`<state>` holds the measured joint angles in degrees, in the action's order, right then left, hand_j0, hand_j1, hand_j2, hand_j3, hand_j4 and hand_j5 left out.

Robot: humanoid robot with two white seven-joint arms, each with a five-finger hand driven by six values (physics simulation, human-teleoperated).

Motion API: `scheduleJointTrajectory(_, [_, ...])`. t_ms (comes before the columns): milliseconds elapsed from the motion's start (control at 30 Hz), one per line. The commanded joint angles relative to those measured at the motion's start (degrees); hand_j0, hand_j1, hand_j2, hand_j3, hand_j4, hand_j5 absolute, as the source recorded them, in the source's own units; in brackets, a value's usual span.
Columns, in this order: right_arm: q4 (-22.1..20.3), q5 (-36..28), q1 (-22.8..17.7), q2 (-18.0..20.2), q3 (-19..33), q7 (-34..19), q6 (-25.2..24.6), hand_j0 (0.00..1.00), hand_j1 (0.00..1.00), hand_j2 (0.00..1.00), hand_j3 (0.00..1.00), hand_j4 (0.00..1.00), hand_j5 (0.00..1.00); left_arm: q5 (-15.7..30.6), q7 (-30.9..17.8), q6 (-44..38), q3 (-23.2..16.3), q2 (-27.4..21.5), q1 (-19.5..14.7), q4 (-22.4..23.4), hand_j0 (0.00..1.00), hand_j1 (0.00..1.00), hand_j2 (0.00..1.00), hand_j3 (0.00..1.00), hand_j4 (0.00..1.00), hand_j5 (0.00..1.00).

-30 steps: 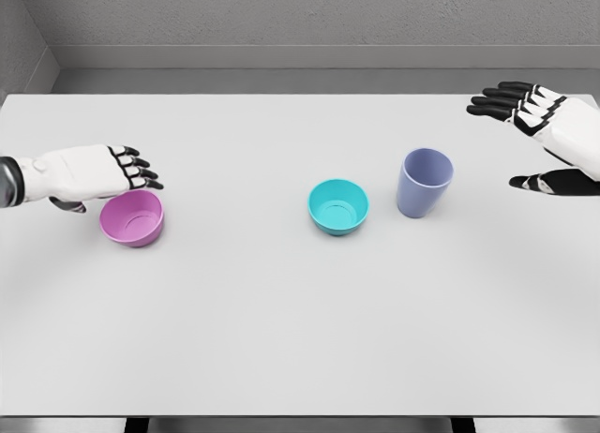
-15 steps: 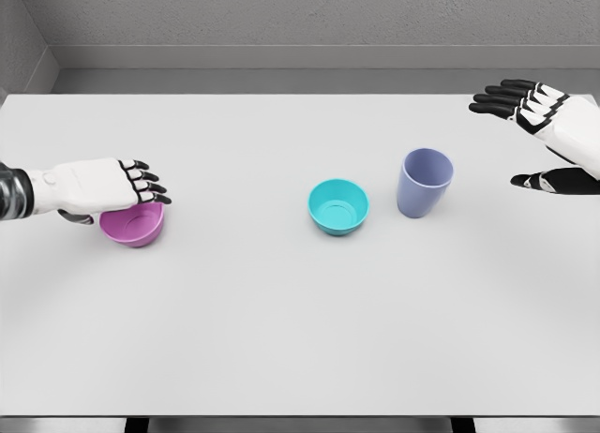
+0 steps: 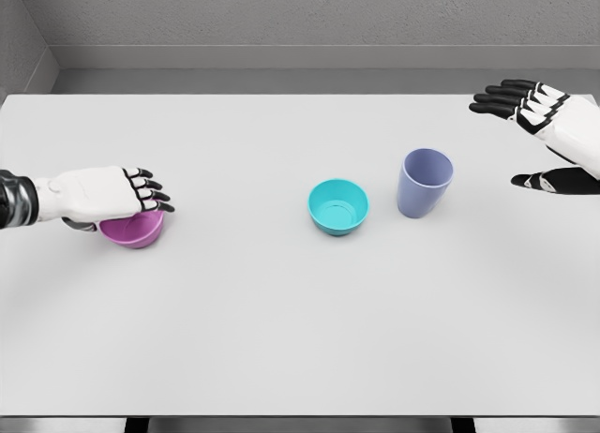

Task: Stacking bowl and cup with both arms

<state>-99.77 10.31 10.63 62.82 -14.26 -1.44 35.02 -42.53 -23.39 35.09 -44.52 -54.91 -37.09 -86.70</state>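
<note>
Grasp step: left hand [image 3: 103, 194] settles over pink bowl [image 3: 134, 229], grip unconfirmed; right hand [image 3: 542, 133] spread, empty. Next: carry to teal bowl [image 3: 337, 206].

A white table [image 3: 300, 321] is stretching out beneath both the left hand [image 3: 98, 194] and the right hand [image 3: 548, 138], running well past each of them toward the near edge. Beyond the hands, a darker grey strip [image 3: 309, 81] is lying along the table's far edge, and a rough grey wall [image 3: 309, 16] is rising behind it. Far below the left hand, a dark support [image 3: 137, 424] is peeking out under the table's near edge; another [image 3: 461, 424] is showing below the right hand.
</note>
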Motion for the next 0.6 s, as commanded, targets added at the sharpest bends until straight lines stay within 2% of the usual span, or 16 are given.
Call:
scheduleJointTrajectory(0, [0.0,-0.5,-0.1,0.1,0.0,0.0,0.0,1.00,1.00,1.00,1.00,1.00,1.00,0.2,0.0,-0.1,0.0,0.0,0.0,0.0,1.00,1.00,1.00,1.00,1.00,1.00])
scheduleJointTrajectory(267, [0.3,-0.4,-0.1,0.1,0.0,0.0,0.0,1.00,1.00,1.00,1.00,1.00,1.00,0.1,0.0,-0.1,0.0,0.0,0.0,0.2,1.00,1.00,1.00,1.00,1.00,1.00])
scheduleJointTrajectory(333, [0.3,-0.5,-0.1,0.1,0.0,0.0,0.0,1.00,1.00,1.00,1.00,1.00,1.00,0.1,-3.0,-0.1,0.0,0.1,-0.1,0.1,1.00,1.00,1.00,1.00,1.00,1.00])
scheduleJointTrajectory(433, [0.3,-0.5,-0.1,0.1,0.0,0.0,0.0,1.00,1.00,1.00,1.00,1.00,1.00,0.2,-3.3,-0.1,0.0,0.2,-0.1,0.1,1.00,1.00,1.00,1.00,1.00,1.00])
scheduleJointTrajectory(467, [0.3,-0.5,-0.1,0.1,0.0,0.0,0.0,1.00,1.00,1.00,1.00,1.00,1.00,0.3,-3.3,-0.1,0.0,0.2,-0.1,0.1,0.94,0.94,0.94,0.94,0.94,0.94])
scheduleJointTrajectory(567, [0.3,-0.5,-0.1,0.1,0.0,0.0,0.0,1.00,1.00,1.00,1.00,1.00,1.00,0.4,-3.2,-0.1,0.0,0.5,0.0,0.1,0.83,0.83,0.83,0.83,0.83,0.83])
